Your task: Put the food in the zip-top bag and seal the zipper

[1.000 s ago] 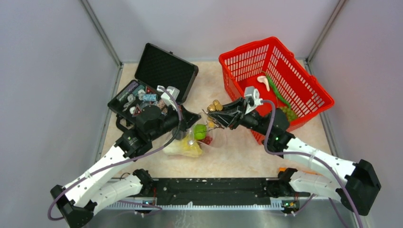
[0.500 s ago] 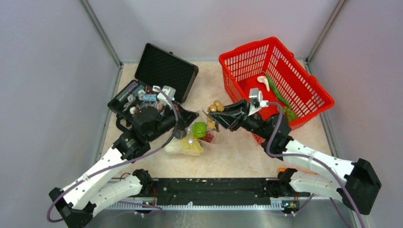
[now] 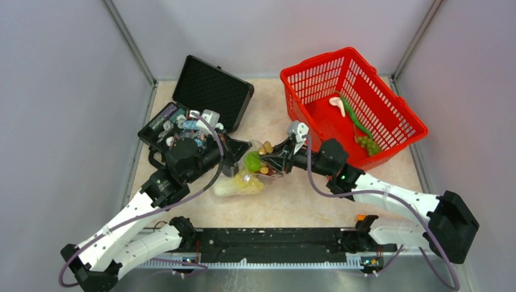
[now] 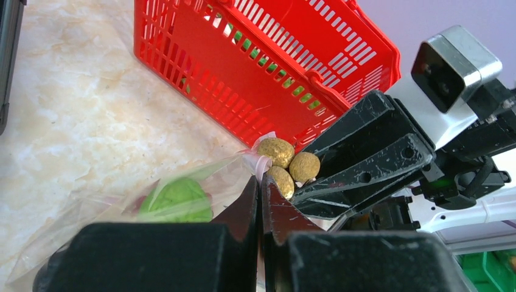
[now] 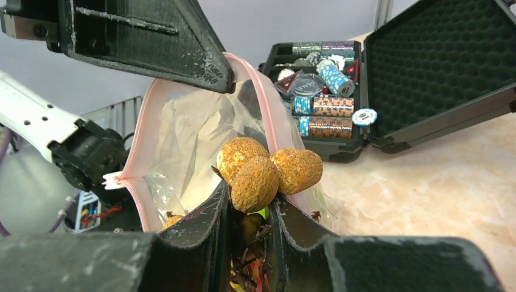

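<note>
The clear zip-top bag (image 3: 240,182) lies at mid table with a yellow leafy bunch (image 3: 234,187), a green pear-like fruit (image 3: 252,161) and red-purple grapes inside. My left gripper (image 3: 238,152) is shut on the bag's pink zipper (image 4: 260,162) and holds the mouth up and open (image 5: 143,146). My right gripper (image 3: 271,161) is shut on a cluster of brown bits (image 5: 255,173), which sits right at the bag's mouth, touching the pink rim (image 4: 286,164). Green grapes (image 3: 367,143) lie in the red basket.
The red basket (image 3: 389,109) stands at the back right, holding a white piece and a long green pod. The open black case (image 3: 210,91) at the back left holds round chips (image 5: 322,103) and lies close behind the left gripper.
My right gripper has moved down with the brown bits at the bag's mouth. The left gripper has kept its hold and shifted slightly left.
</note>
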